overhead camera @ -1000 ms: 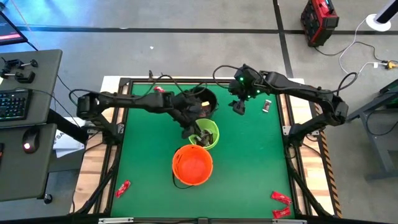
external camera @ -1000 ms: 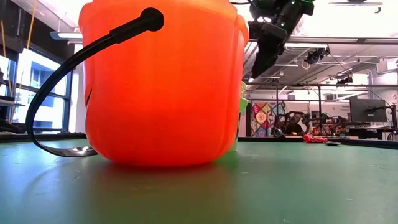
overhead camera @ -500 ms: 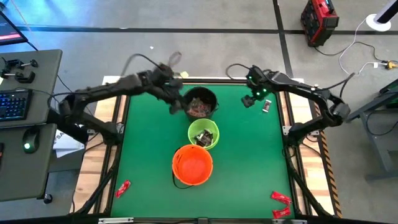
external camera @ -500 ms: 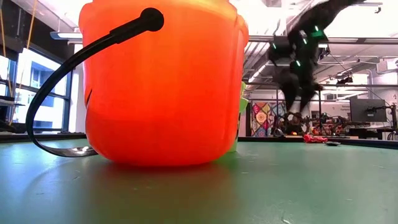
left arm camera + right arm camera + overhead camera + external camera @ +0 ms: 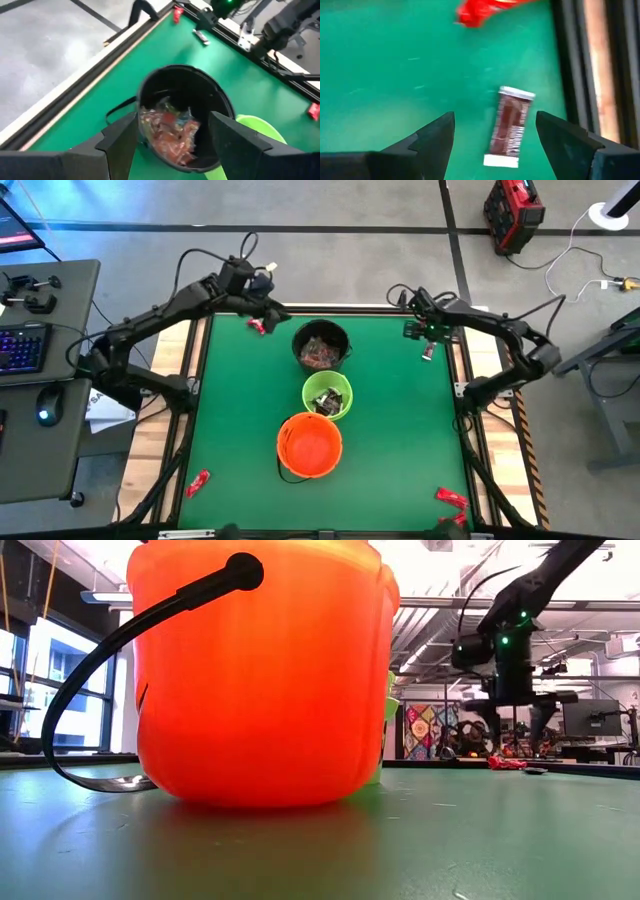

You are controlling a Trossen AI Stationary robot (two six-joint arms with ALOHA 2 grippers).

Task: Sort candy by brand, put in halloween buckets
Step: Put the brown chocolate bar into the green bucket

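Note:
Three buckets stand in a row on the green table: black with candy inside, lime green, and orange, which fills the low view. My left gripper hovers open at the far left, aimed at the black bucket, beside a red candy. My right gripper hangs open, pointing down, above a brown candy that lies flat near the far right edge. A red candy lies beyond it.
More red candies lie at the near left and near right. A raised black frame borders the table. The orange bucket's black handle hangs down to the table. A desk with a keyboard stands left of the table.
My left gripper has left the spot over the green bucket, risen and swung past the black bucket to the far left corner. My right gripper has gone toward the right edge and down over the brown candy, rolling its wrist as it went.

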